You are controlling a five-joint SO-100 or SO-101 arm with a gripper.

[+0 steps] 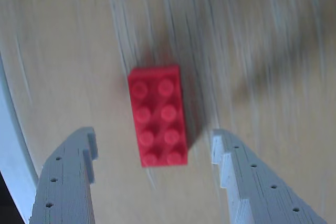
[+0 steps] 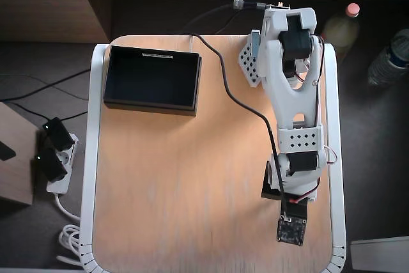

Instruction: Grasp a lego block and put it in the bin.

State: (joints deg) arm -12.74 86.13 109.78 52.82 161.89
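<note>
Red lego block [image 1: 157, 115] lay on the wooden desk [image 1: 262, 51] between the partly open gripper [image 1: 155, 142] fingers, untouched.

The overhead view looks straight down on a light wooden worktop [image 2: 179, 190] with a white rim. A shallow black bin [image 2: 152, 80] sits near the worktop's upper left corner, with a thin pale strip along its far long edge. The white arm [image 2: 291, 87] runs down the right side of the worktop, from its base at the upper right to a small camera board [image 2: 291, 229] at its lower end. A black cable [image 2: 246, 108] curves from the top edge across the worktop to the arm's wrist. The gripper is hidden beneath the arm. Left of the worktop, a power strip [image 2: 54, 158] lies on the dark floor; at the upper right stand two bottles [image 2: 342, 27].
</note>
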